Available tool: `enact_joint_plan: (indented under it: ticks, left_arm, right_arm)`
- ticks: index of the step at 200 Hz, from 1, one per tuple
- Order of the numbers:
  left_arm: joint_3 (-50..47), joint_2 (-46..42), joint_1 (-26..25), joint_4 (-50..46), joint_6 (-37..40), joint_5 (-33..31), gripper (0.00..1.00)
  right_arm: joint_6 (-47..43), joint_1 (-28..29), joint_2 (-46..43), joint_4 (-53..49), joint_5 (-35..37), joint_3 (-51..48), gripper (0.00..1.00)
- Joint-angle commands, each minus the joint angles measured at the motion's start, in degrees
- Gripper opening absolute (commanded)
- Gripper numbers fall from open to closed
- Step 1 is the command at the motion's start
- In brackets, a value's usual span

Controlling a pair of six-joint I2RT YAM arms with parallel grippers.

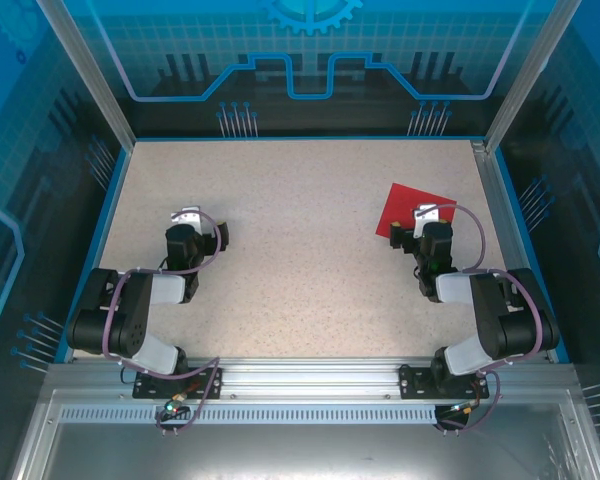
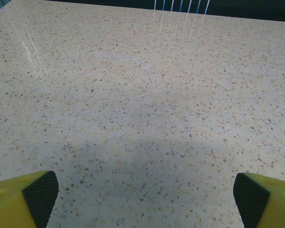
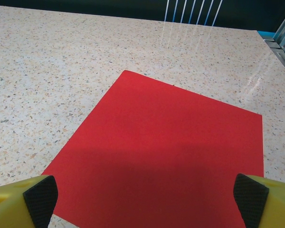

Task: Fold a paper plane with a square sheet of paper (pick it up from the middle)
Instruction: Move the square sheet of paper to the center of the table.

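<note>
The paper (image 3: 171, 152) lies flat on the right side of the table (image 1: 300, 230), unfolded and skewed to the table's edges, with one corner pointing away from the arms. The right gripper (image 3: 145, 197) sits over its near part, fingers spread wide, gripping nothing. The left gripper (image 2: 145, 194) is equally wide over bare tabletop.

square sheet of paper (image 3: 166, 152): bright red, plain, no print.
bench (image 1: 300, 260): pale beige, speckled with fine brown, orange and grey flecks.
left pincer (image 2: 146, 197): yellow fingers, black textured pads (image 2: 40, 197).
right pincer (image 3: 146, 197): the same yellow and black.
arms (image 1: 130, 320): black with light grey sections; purplish cables (image 1: 212, 240).
walls (image 1: 310, 60): deep blue, with lighter blue circuit-like lines and a grid.
</note>
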Motion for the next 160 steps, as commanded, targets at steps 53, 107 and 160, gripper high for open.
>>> enact_joint_plan:
  ticks: [53, 107, 160]
  left_arm:
    - [1.25, -0.03, 0.39, 0.63, 0.88, 1.11, 0.99]
    - [1.27, -0.01, 0.38, 0.63, 0.89, 1.11, 0.99]
    - [1.01, -0.21, 0.35, 0.82, 0.94, 1.10, 0.99]
  right_arm:
    - [-0.21, -0.47, 0.04, 1.08, -0.85, 0.75, 0.99]
    - [-0.13, -0.73, 0.05, 0.95, -1.38, 0.81, 0.99]
    - [-0.84, -1.52, -0.68, 0.40, -5.02, 0.79, 0.99]
